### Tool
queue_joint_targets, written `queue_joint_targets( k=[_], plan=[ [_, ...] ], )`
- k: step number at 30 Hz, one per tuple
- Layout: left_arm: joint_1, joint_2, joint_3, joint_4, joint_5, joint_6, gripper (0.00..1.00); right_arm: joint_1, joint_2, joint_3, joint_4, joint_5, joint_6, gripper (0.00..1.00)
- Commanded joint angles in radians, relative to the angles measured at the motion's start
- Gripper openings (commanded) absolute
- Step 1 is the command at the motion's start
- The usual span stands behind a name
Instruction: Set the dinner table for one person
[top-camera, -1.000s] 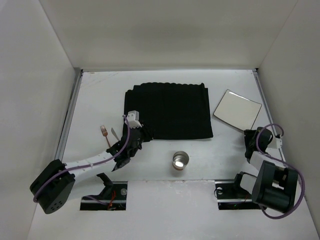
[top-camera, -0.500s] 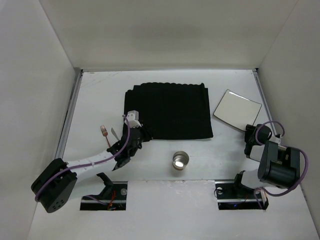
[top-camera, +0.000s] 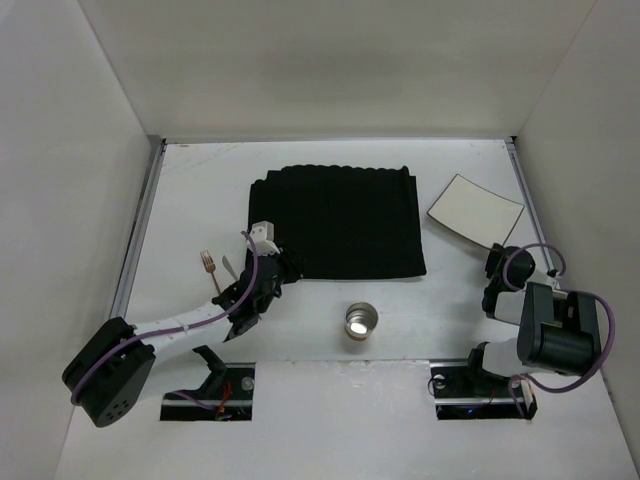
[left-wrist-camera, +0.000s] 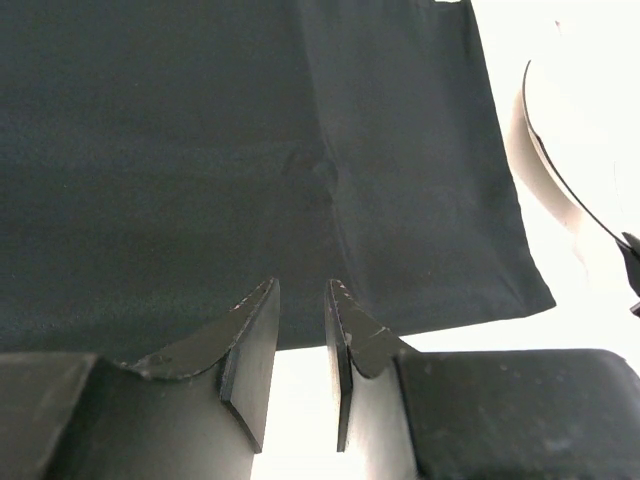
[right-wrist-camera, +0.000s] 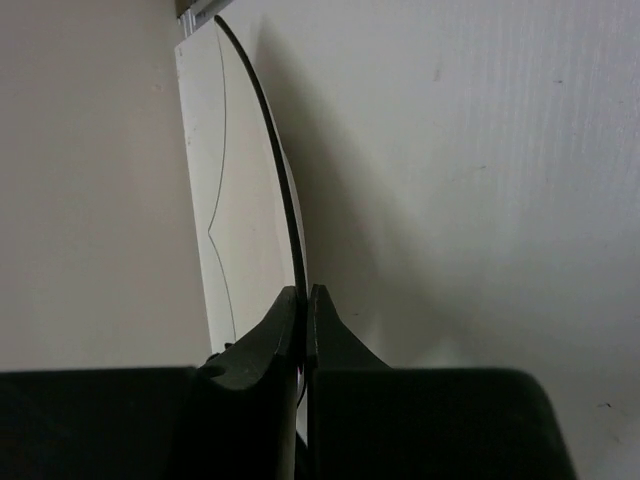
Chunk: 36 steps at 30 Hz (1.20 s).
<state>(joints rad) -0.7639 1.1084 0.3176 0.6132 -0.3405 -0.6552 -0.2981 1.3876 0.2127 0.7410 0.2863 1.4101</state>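
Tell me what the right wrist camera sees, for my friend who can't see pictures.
The right end effector is shut on the rim of a white square plate, seen edge-on as a thin dark curve running away from the camera. The white dinner table fills the picture's right side, shadowed beside the plate.

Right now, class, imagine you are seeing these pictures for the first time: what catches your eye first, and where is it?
The black placemat stands out most, lying across the middle of the white dinner table. To its right, the white square plate is pinched at its near edge by the right end effector, which is shut on it. A small metal cup stands alone on the near side of the placemat.
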Motion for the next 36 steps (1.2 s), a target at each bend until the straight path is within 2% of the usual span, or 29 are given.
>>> queue_joint_targets(
  k=[1,4,9,15,18,23,28,32,36],
  plan=[
    [0.007,-0.027,-0.012,0.071,0.0,0.005,0.23,0.007,0.013,-0.032,0.011,0.057,-0.01,0.01],
    [0.002,-0.027,-0.012,0.072,-0.002,0.005,0.23,0.043,0.027,-0.074,0.055,0.059,0.001,0.0],
    [-0.001,-0.002,-0.009,0.082,-0.002,0.003,0.23,0.061,-0.047,-0.107,0.096,0.03,-0.033,0.0],
    [0.007,-0.007,-0.012,0.085,0.001,0.005,0.23,0.075,-0.264,-0.13,0.115,0.001,-0.086,0.0],
    [0.01,0.007,-0.011,0.085,0.0,0.002,0.23,0.073,-0.405,-0.125,0.078,-0.024,-0.092,0.0],
    [0.001,0.031,-0.006,0.098,0.001,0.002,0.23,0.06,-0.643,-0.078,-0.102,-0.039,-0.099,0.0],
    [-0.005,0.039,-0.006,0.106,0.0,-0.001,0.23,0.046,-0.803,-0.049,-0.204,-0.053,-0.109,0.0],
    [-0.005,0.045,-0.003,0.106,0.003,-0.004,0.23,0.058,-0.82,-0.006,-0.246,-0.078,-0.102,0.0],
    [0.002,0.036,-0.005,0.106,0.001,-0.003,0.23,0.171,-0.788,0.025,-0.215,-0.047,-0.068,0.0]
  ],
)
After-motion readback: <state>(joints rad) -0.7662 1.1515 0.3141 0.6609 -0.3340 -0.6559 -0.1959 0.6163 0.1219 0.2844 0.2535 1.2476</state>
